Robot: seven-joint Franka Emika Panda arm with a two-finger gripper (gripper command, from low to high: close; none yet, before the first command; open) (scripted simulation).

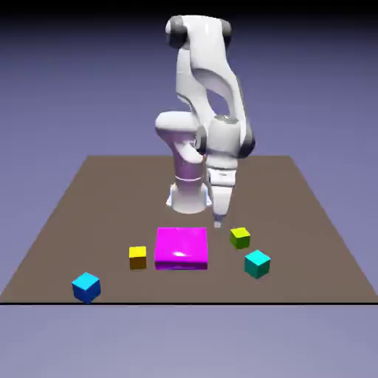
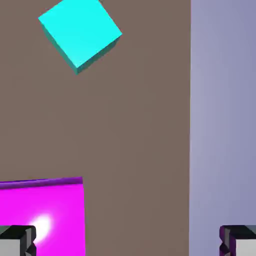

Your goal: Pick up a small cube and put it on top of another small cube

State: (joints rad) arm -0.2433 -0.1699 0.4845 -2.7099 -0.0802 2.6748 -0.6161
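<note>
Gripper (image 1: 218, 224) at the end of the white arm (image 1: 224, 74) points downward in the exterior view, its tip showing just up and to the left of the small olive cube (image 1: 240, 238). From this side the two fingers line up so closely that their spread cannot be read. The olive cube sits flat on the brown table (image 1: 103, 214), turned a little, with a bright yellow-green top and darker sides. It lies between the magenta block (image 1: 181, 247) and the exterior view's right edge of the table, apart from the block. Near it, closer to the camera, is the larger teal cube (image 1: 257, 264), turned so that a corner faces forward. On the block's other side, toward the exterior view's left, rests the yellow cube (image 1: 138, 258), and farther left, close to the table's near edge, the blue cube (image 1: 86, 288).

In the hand view the fingertips (image 2: 243, 245) stand wide apart in the bottom corners, so the gripper is released and open. The teal cube shows large at the upper left, its top bright and two sides in shadow. The magenta block fills the lower left, a white glare on its top. The table's straight edge runs from top to bottom, right of the middle, with pale blue-violet backdrop (image 2: 222, 115) beyond.
</note>
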